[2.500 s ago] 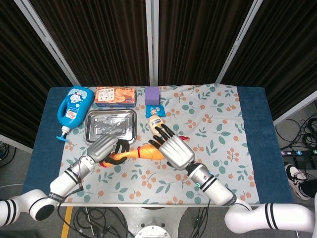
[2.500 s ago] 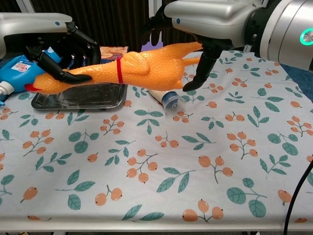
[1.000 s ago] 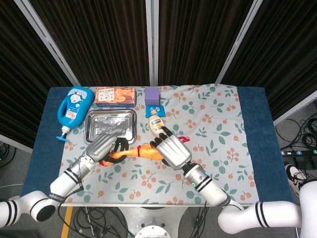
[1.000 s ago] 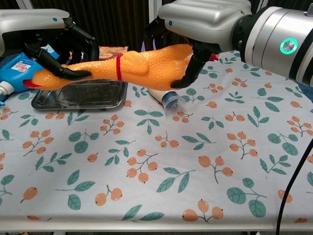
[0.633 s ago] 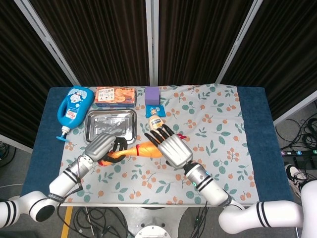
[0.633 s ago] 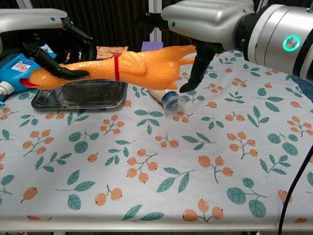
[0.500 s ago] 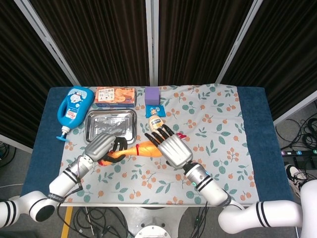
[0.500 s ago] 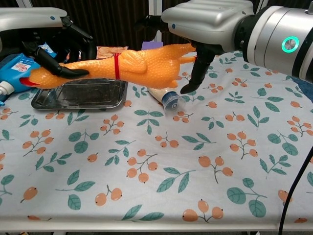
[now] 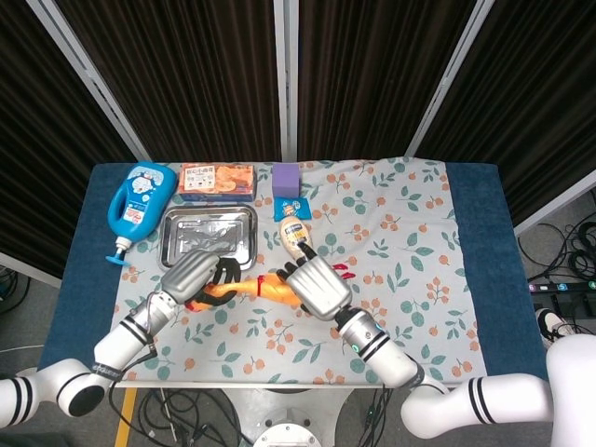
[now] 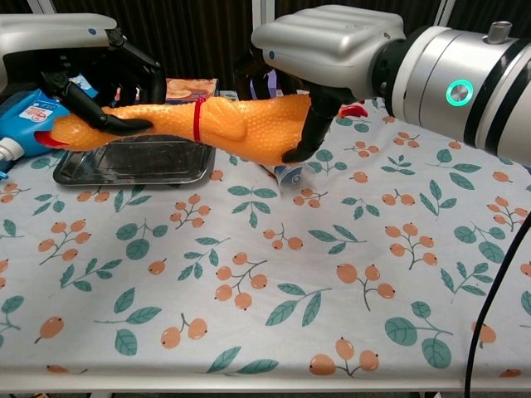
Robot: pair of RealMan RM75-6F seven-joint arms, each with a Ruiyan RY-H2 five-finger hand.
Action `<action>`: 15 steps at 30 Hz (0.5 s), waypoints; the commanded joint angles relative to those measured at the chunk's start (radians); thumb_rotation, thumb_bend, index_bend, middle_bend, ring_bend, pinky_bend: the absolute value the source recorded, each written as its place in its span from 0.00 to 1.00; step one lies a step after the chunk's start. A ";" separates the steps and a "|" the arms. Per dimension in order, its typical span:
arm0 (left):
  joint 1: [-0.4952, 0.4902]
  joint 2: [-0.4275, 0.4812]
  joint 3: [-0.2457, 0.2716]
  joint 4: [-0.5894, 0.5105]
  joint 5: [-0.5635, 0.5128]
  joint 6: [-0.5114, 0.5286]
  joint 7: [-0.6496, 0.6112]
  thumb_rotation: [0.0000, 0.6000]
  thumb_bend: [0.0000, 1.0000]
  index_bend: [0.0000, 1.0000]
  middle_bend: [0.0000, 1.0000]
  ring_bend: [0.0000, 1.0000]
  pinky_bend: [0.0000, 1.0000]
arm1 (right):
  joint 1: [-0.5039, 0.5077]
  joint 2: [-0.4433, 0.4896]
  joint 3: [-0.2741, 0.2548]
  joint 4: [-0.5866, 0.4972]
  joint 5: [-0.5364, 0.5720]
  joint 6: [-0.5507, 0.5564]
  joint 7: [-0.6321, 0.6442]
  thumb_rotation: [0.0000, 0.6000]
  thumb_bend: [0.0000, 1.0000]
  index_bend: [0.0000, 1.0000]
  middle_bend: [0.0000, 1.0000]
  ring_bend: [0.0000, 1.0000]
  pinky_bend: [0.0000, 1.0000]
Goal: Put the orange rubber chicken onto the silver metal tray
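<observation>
Floral desk (image 10: 348,274) below; your left hand (image 10: 99,79) and right hand (image 10: 307,83) both grip the chicken (image 10: 216,120) level, so it clears the tray (image 10: 133,162) rim.

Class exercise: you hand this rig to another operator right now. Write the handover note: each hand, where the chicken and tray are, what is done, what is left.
Left hand: grips the neck end of the orange rubber chicken.
Right hand: fingers wrapped around its body end.
Chicken: held clear of the table by both hands, roughly level, head end above the near edge of the silver metal tray, body out past the tray's right side.
Tray: nothing in it, beside the blue bottle.
Done: chicken picked up.
Left: carry it over the tray, lower, release both hands.
</observation>
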 commanded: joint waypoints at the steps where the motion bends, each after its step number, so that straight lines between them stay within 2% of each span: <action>1: -0.002 -0.001 -0.001 0.002 -0.001 -0.003 -0.002 1.00 0.78 0.74 0.76 0.68 0.81 | -0.001 -0.004 -0.012 0.006 -0.014 -0.009 0.011 1.00 0.44 1.00 0.89 0.65 0.22; 5: -0.003 -0.003 -0.002 0.005 -0.002 -0.004 -0.004 1.00 0.78 0.74 0.76 0.68 0.81 | 0.001 -0.004 -0.024 0.006 -0.025 -0.020 0.009 1.00 0.47 1.00 0.94 0.68 0.23; 10: -0.002 -0.003 -0.001 0.004 0.000 -0.002 -0.004 1.00 0.78 0.74 0.76 0.68 0.81 | 0.001 -0.005 -0.029 0.002 -0.023 -0.016 -0.003 1.00 0.47 1.00 0.94 0.69 0.24; 13: 0.002 -0.002 0.001 0.004 0.001 0.002 -0.004 1.00 0.78 0.74 0.76 0.68 0.81 | -0.009 0.002 -0.019 -0.001 -0.023 -0.002 0.018 1.00 0.45 0.99 0.89 0.66 0.24; 15: 0.007 -0.003 0.004 0.005 0.001 0.007 -0.006 1.00 0.78 0.74 0.76 0.68 0.81 | -0.014 0.017 -0.013 -0.009 -0.015 0.005 0.023 1.00 0.40 0.88 0.80 0.58 0.23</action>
